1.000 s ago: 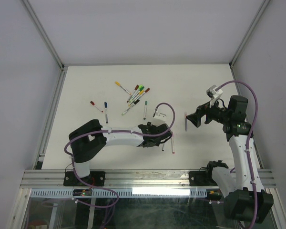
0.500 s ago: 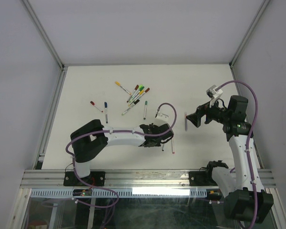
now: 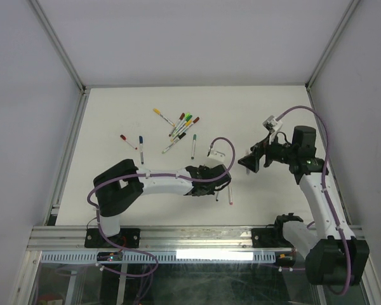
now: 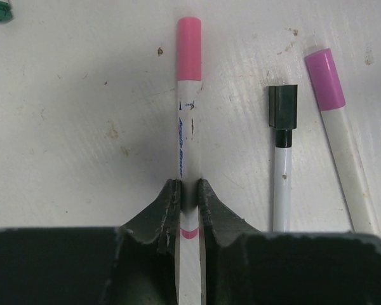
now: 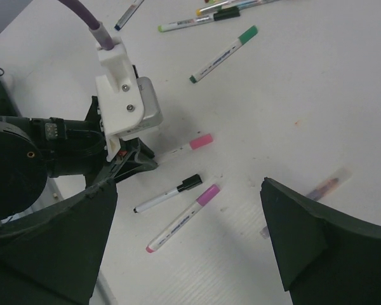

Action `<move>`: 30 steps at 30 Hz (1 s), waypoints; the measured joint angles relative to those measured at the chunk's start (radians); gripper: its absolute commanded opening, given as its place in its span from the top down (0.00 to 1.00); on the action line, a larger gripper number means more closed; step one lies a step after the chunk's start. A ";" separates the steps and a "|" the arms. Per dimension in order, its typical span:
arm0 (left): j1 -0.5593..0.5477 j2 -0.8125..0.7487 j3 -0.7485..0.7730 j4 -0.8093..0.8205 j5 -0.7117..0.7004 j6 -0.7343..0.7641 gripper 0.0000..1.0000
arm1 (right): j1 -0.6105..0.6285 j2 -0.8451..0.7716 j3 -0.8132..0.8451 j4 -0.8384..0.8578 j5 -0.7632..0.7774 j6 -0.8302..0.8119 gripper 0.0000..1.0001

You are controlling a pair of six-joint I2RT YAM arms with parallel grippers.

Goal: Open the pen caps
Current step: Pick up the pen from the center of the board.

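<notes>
Left gripper (image 4: 188, 187) pinching pink pen (image 4: 189, 127) by the barrel
Right gripper (image 3: 247, 161) wide, empty: hold barrel firm, bring right onto pink cap (image 4: 189, 39), pull straight along axis

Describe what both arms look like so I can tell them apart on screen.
The left arm and right arm match: white links, black joints, a purple cable looping along each, black wedge-shaped pincer fingers. A white camera bracket tops the left wrist.
</notes>
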 measured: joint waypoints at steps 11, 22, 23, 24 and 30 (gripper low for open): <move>0.040 -0.083 -0.124 0.130 0.031 0.019 1.00 | 0.140 0.236 -0.114 0.270 -0.041 0.317 0.09; 0.041 -0.120 -0.172 0.205 0.019 0.049 1.00 | 0.227 0.560 -0.084 0.433 0.082 0.685 0.26; 0.045 -0.124 -0.174 0.211 0.018 0.051 1.00 | 0.229 0.578 -0.082 0.439 0.087 0.704 0.27; 0.046 -0.130 -0.175 0.220 0.017 0.053 1.00 | 0.231 0.593 -0.082 0.449 0.091 0.725 0.27; 0.058 -0.150 -0.175 0.285 0.019 0.062 1.00 | 0.271 0.631 -0.082 0.529 0.105 0.820 0.27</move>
